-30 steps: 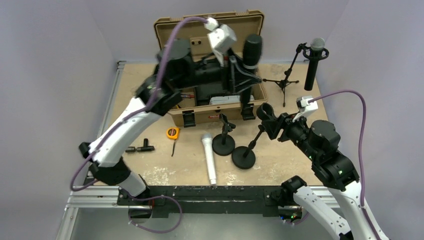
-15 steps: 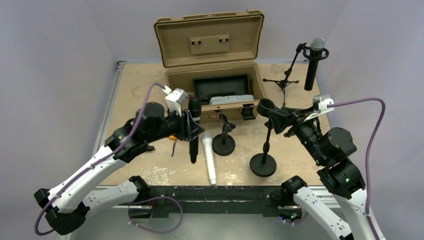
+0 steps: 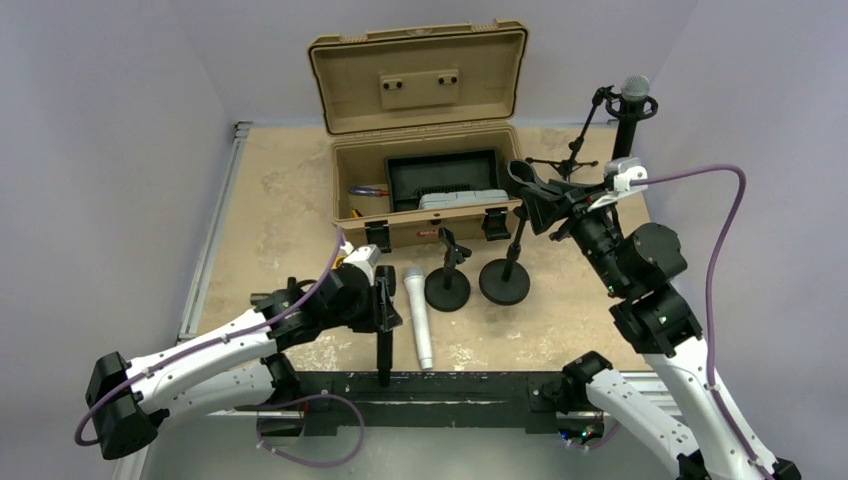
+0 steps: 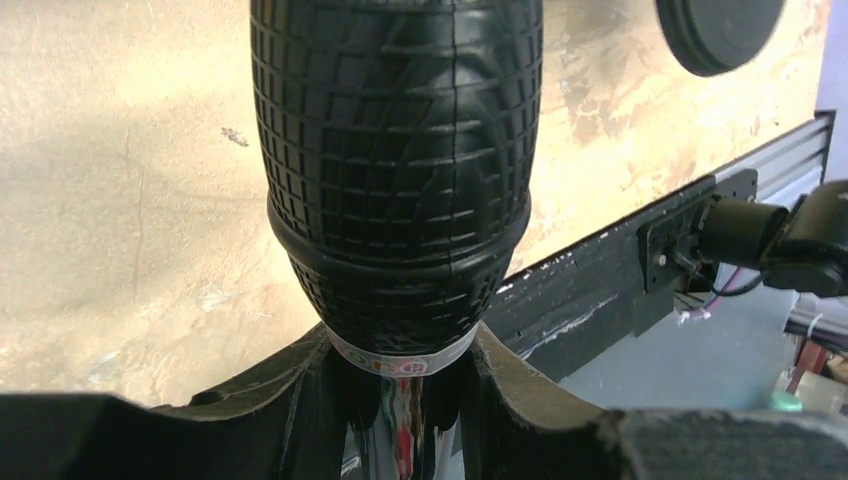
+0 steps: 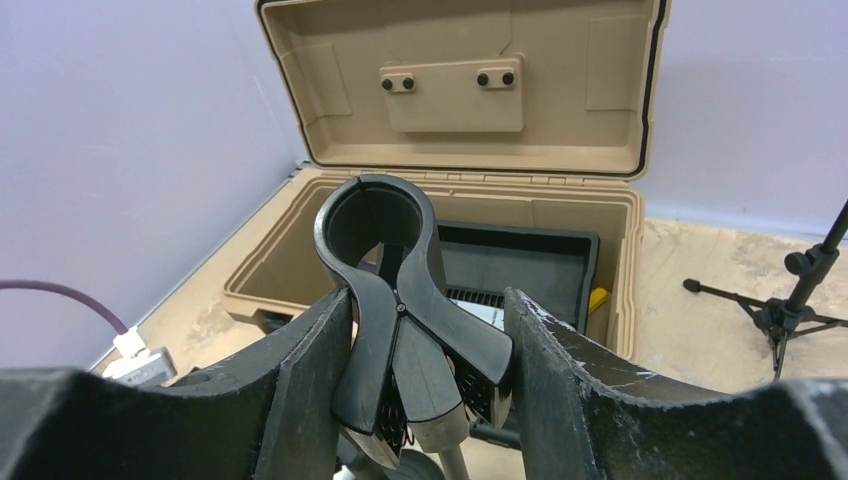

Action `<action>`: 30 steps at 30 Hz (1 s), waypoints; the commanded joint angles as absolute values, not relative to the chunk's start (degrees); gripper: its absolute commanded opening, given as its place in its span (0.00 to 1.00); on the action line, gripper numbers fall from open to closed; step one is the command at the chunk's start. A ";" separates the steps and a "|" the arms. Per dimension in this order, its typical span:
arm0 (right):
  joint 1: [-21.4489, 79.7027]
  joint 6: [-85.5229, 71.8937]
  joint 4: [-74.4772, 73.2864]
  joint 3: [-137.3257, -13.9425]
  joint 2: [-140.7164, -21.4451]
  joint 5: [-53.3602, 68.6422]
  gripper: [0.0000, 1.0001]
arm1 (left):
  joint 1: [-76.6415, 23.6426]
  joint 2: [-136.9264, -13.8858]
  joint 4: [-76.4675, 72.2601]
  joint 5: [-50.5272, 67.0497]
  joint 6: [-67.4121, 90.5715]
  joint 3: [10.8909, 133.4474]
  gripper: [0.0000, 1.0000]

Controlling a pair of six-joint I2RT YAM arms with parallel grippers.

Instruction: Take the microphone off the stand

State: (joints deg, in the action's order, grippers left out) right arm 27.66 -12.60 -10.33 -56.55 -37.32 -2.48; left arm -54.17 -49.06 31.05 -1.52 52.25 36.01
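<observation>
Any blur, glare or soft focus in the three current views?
Left wrist: the black microphone fills the frame with its grille sharp, but its handle between the fingers is smeared. Right wrist: the stand clip is crisp, and the fingers are dark in the foreground. Top external: even light, soft shadows, no glare.

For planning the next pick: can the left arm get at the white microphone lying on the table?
Probably not yet: the left gripper is shut on the black grid-headed microphone, though the white microphone lies right beside it.
</observation>
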 commanded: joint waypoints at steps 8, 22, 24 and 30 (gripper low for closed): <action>27.84 -10.73 5.05 -53.35 -35.13 -5.37 0.00 | -54.89 -61.98 28.11 -10.66 58.20 37.17 0.01; 27.84 -6.35 16.39 -48.07 -37.59 -7.04 0.00 | -50.92 -73.57 19.13 -4.38 54.93 37.99 0.32; 27.86 -5.97 16.68 -47.10 -37.55 -7.77 0.00 | -50.89 -74.80 18.42 -4.12 54.68 38.02 0.38; 27.81 -7.21 16.91 -43.93 -35.70 -9.10 0.00 | -50.90 -73.93 18.68 -4.97 53.29 37.97 0.61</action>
